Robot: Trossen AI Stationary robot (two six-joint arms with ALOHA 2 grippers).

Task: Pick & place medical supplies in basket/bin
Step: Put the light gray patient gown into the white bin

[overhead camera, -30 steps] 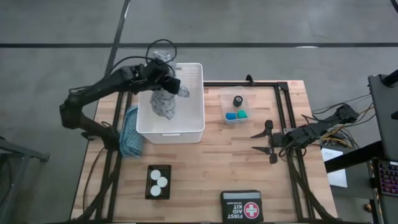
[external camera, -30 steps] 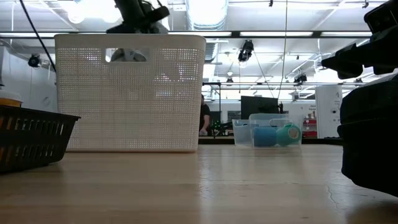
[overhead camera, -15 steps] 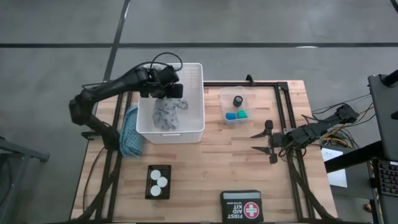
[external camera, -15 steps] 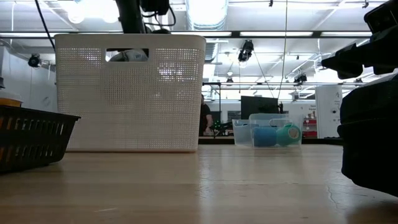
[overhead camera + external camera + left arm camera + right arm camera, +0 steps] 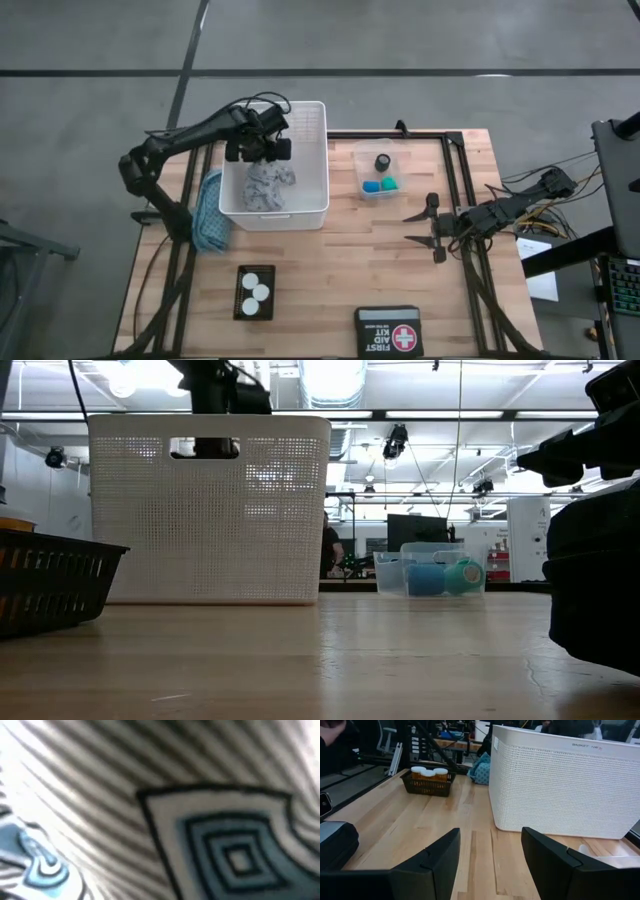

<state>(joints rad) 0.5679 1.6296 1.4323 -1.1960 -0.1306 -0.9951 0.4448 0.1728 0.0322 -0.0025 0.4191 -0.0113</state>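
The white slotted basket (image 5: 312, 150) stands at the table's far left. My left gripper (image 5: 260, 148) points down into it, shut on a grey and teal patterned cloth (image 5: 268, 186) whose weave fills the left wrist view (image 5: 225, 850). A second teal cloth (image 5: 209, 212) lies against the basket's left wall. A clear tub (image 5: 380, 172) holds black, blue and green round pieces. White-capped pill bottles (image 5: 256, 291) stand in a small black basket. My right gripper (image 5: 428, 228) waits open at the table's right, level above the wood (image 5: 490, 855). My left gripper holds the patterned cloth by its upper end (image 5: 263, 166), coming from above with the fingers pointing down. The gripper's own body hides the place of contact, so one layer or several cannot be told. The cloth's lower part lies bunched and slack on the basket floor.
A black FIRST AID KIT case (image 5: 388, 330) lies at the near edge. A black frame rail (image 5: 452, 180) runs along the table's right part. Bare wood stretches between the white basket, the tub and the case. A person stands in the room beyond (image 5: 328, 548).
My left gripper has gone down into the white basket and rolled at the wrist, keeping hold of the patterned cloth. The cloth, which hung long below the gripper, has sunk and bunched up on the basket floor.
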